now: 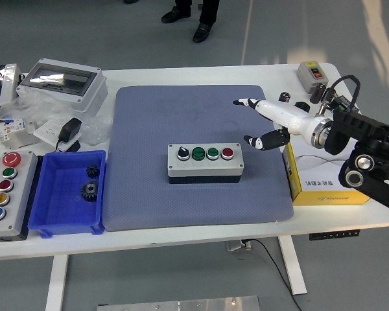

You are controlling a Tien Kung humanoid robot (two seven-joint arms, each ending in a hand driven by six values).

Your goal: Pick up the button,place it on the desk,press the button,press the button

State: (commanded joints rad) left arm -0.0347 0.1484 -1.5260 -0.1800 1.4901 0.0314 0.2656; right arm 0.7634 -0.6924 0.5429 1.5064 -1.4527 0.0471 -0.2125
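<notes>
Head view: yellow box (324, 188) partly behind right arm (369, 146).

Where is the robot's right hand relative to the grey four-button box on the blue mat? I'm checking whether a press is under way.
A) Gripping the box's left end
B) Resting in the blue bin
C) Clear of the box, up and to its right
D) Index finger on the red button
C: the right hand hangs over the blue mat, apart from the button box, fingers relaxed and holding nothing.
</notes>
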